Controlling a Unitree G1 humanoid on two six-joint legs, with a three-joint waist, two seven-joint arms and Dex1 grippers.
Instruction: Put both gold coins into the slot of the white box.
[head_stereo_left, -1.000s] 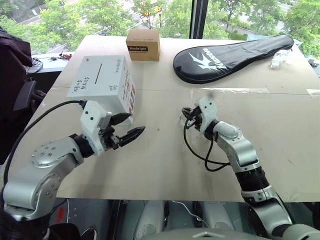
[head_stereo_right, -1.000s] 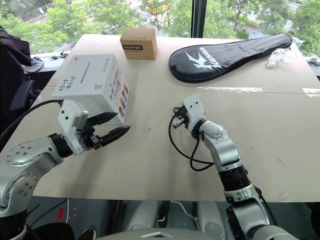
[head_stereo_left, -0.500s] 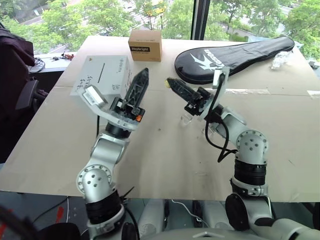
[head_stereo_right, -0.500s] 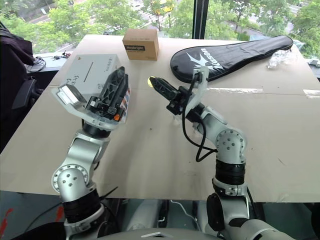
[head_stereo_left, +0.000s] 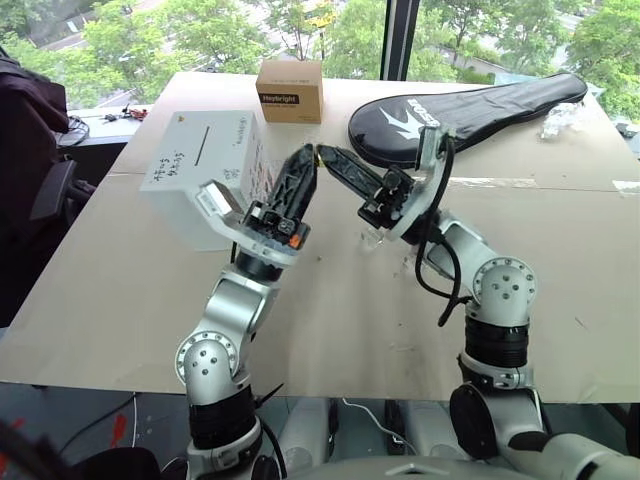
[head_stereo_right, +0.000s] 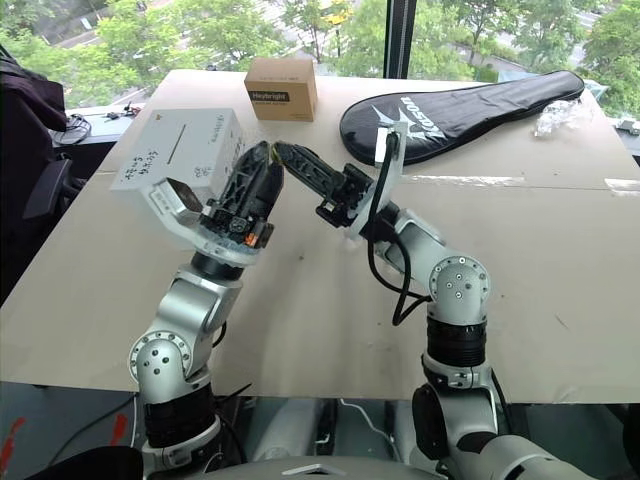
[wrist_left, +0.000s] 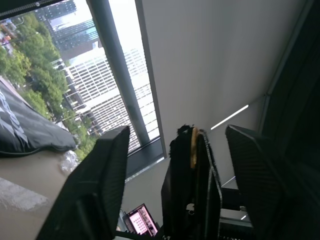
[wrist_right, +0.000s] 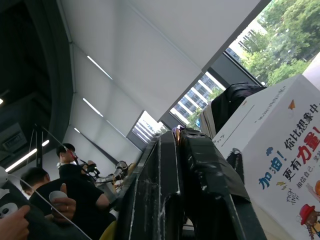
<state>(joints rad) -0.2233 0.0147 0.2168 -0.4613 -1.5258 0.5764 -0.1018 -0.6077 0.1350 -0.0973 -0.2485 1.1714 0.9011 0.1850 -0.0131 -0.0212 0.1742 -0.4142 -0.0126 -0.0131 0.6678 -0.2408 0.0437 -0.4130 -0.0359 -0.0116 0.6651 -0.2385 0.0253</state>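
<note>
Right gripper (head_stereo_left: 322, 153) raised, ribbed black fingers pinched on a gold coin (wrist_left: 193, 147), tip poking between the left gripper's (head_stereo_left: 305, 160) parted fingers. Clear plastic piece (head_stereo_left: 373, 238) on the matte board table (head_stereo_left: 560, 250). White box (head_stereo_left: 195, 160), slot (head_stereo_left: 200, 144) upward, behind left.

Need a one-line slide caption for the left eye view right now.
Both claws raised tip to tip above the table: right claw shut on a gold coin, left claw meeting it, white box behind.
</note>
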